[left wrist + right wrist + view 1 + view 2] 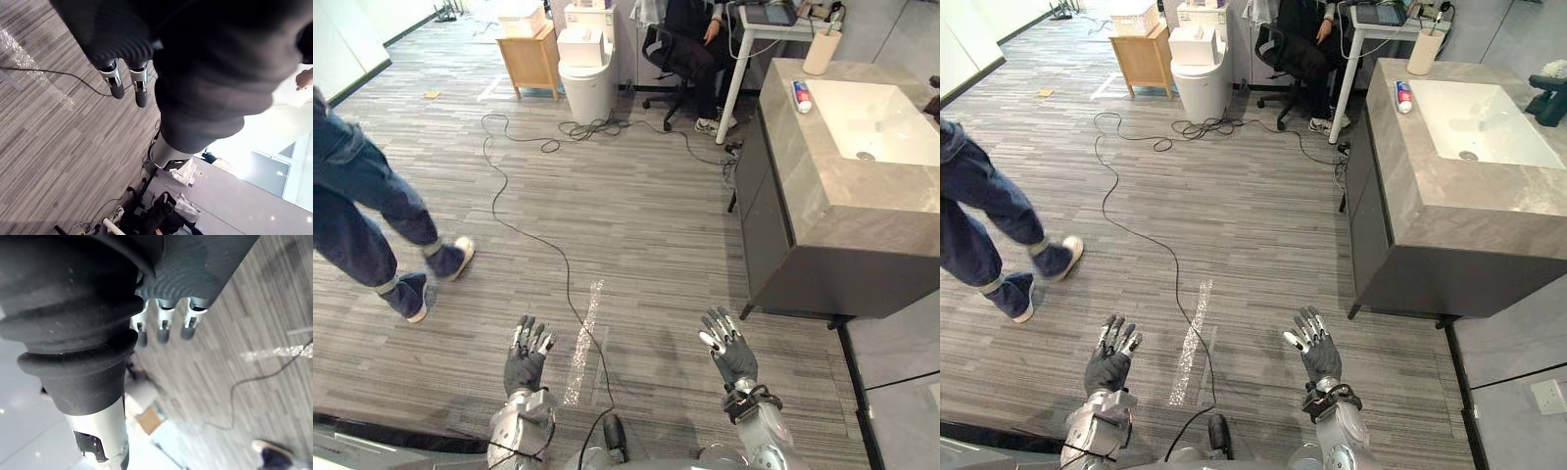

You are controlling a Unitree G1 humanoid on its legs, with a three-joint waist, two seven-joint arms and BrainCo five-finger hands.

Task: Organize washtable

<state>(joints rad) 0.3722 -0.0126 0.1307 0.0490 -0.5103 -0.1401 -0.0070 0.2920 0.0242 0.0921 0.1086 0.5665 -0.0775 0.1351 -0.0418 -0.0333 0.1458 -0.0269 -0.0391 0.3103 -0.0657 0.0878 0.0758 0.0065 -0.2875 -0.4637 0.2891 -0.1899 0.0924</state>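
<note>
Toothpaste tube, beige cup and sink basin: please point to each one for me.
toothpaste tube [801,96], left eye view, middle of its body.
beige cup [821,54], left eye view, its outer wall.
sink basin [886,116], left eye view, bare white floor.

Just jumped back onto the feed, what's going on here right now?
Nothing is being handled yet. The left hand and right hand are both open and empty, held out over the floor, well short of the washtable ahead to the right. On its counter, a tube lies beside the sink and a beige cup stands at the far corner. One person walks by on the left; another sits at the back.
</note>
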